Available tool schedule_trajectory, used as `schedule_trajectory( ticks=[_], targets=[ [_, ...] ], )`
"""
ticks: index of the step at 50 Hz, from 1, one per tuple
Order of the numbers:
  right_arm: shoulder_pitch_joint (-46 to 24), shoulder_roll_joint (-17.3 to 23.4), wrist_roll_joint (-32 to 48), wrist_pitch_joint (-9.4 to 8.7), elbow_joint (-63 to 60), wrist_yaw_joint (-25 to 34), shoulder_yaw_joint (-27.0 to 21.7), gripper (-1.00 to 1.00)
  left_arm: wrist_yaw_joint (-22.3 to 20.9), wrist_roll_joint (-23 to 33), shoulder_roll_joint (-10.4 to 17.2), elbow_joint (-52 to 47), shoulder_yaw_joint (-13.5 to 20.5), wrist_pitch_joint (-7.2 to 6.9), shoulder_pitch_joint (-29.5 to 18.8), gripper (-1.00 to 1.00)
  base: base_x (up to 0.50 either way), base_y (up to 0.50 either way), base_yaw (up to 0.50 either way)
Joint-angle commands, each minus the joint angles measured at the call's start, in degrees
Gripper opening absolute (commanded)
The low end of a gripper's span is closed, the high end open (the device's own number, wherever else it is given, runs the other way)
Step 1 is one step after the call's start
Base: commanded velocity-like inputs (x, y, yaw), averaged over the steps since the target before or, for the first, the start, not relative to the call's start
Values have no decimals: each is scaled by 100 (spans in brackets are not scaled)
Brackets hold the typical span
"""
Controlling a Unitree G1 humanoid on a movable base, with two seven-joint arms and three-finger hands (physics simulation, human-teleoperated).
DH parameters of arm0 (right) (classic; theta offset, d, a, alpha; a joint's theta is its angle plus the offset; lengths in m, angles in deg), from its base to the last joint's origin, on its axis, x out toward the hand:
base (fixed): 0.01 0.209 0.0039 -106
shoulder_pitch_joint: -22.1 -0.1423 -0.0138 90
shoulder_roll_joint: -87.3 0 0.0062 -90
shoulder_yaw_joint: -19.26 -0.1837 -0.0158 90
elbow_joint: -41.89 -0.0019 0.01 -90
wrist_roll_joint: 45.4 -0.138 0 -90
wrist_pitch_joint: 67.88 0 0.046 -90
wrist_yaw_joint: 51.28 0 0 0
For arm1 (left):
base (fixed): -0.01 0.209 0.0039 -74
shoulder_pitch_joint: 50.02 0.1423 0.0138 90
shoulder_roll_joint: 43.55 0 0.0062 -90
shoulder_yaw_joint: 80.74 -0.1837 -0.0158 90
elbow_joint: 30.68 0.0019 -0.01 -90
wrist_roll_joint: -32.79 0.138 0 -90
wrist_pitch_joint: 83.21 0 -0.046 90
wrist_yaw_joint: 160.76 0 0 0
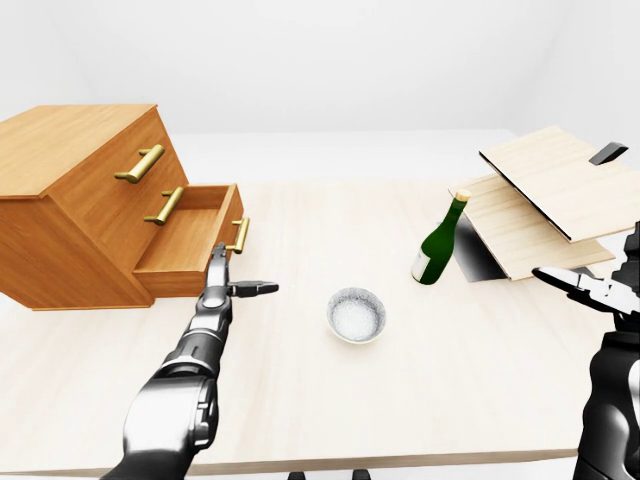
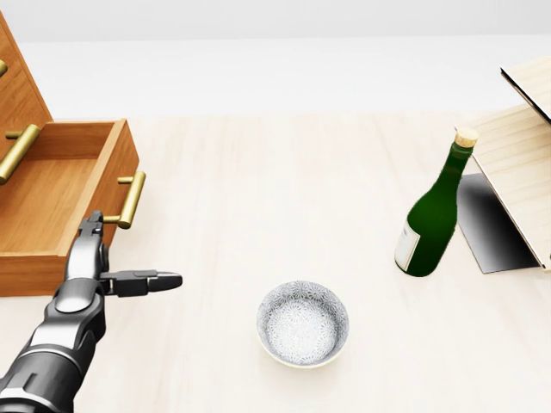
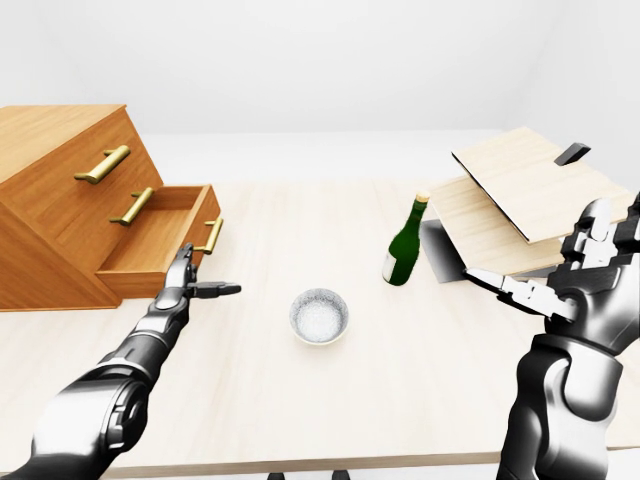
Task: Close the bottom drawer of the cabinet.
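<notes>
Wooden cabinet [image 1: 75,200] at left-eye view's left; bottom drawer [image 1: 190,240] pulled out, inside bare, brass bar handle. Left hand [image 2: 108,258] released, fingers spread by handle. Right hand [image 3: 560,285] released. Round speckled bowl [image 2: 303,323], green glass bottle [image 2: 435,215] on pale table [image 2: 258,172].

Bare white simulated room, one pale table [image 1: 300,400].

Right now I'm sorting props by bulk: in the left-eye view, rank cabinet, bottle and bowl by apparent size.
1. cabinet, by far the largest.
2. bottle.
3. bowl. It covers about as much area as the bottle, so that order is unsure.
</notes>
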Motion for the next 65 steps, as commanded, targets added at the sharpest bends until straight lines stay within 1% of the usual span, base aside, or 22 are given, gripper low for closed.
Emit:
schedule_trajectory(
  ticks=[1, 3, 5, 7, 18, 21, 22, 24, 25, 30, 34, 36, 37, 40, 46, 47, 51, 53, 55, 56, 57, 65],
  targets=[
    [-7, 5, 6, 0, 7, -5, 10, 100, 160, -144, 264, 159, 218, 0, 36, 100, 0, 0, 0],
    [-9, 10, 3, 0, -15, -14, 5, 100, 190, -172, 324, 197, 268, 0, 51, 100, 0, 0, 0],
    [-16, 12, -1, 0, -14, -13, 1, 100, 320, -78, 348, 213, 220, 0, 67, 100, 0, 0, 0],
    [-18, 17, -7, 0, -20, -16, -4, 100, 274, -117, 349, 202, 259, 0, 57, 100, 0, 0, 0],
    [-10, 12, -11, 0, -14, -15, -12, 100, 380, -229, 422, 242, 352, 0, 88, 100, 0, 0, 0],
    [-8, 10, -8, 0, 4, -12, -12, 100, 449, -237, 441, 252, 359, 0, 108, 100, 0, 0, 0],
    [-6, 13, -12, 0, -8, -16, -14, 100, 615, -154, 458, 276, 322, 0, 136, 100, 0, 0, 0],
    [-3, 10, -9, 0, -2, -12, -14, 100, 559, -203, 471, 271, 374, 0, 138, 100, 0, 0, 0],
    [-1, 1, -2, 0, 32, -1, -9, 100, 678, -159, 494, 282, 359, 0, 148, 100, 0, 0, 0],
    [4, 3, -7, 0, 30, -5, -10, 100, 678, -264, 553, 292, 449, 0, 122, 100, 0, 0, 0],
    [4, 3, -15, 0, 28, -6, -18, 100, 733, -275, 547, 294, 444, 0, 166, 100, 0, 0, 0],
    [1, -2, 3, 0, 48, -11, 2, 100, 685, -382, 541, 297, 508, 0, 182, 100, 0, 0, 0],
    [3, 1, -1, 0, 52, -5, -5, 100, 787, -365, 555, 306, 498, 0, 224, 100, 0, 0, 0],
    [14, 3, -20, 0, 2, -16, -15, 100, 881, -516, 593, 302, 587, 0, 249, 100, 0, 0, 0],
    [11, 1, -12, 0, 38, -6, -15, 100, 1386, -752, 752, 305, 709, 0, 221, 100, 0, 0, 0],
    [13, -3, -7, 0, 44, -3, -9, 100, 1525, -823, 787, 302, 755, 0, 223, 100, 0, 0, 0],
    [23, -5, -21, 0, 16, -2, -24, 100, 1762, -1019, 857, 303, 804, 0, 215, 100, 0, 0, 0],
    [24, -7, -19, 0, -6, -15, -20, 100, 1988, -1110, 892, 302, 850, 0, 218, 100, 0, 0, 0],
    [22, -7, -18, 0, 1, -12, -23, 100, 2027, -1130, 905, 310, 831, 0, 220, 100, 0, 0, 0],
    [21, -6, -20, 0, 4, -9, -27, 100, 2135, -1138, 915, 311, 827, 0, 220, 100, 0, 0, 0],
    [19, -2, -21, 0, -1, -9, -27, 100, 2394, -1100, 942, 314, 814, 0, 214, 100, 0, 0, 0],
    [9, 11, -32, 0, -15, -15, -37, 100, 2394, -1170, 1058, 328, 886, 0, 189, 100, 0, 0, 0]
  ],
)
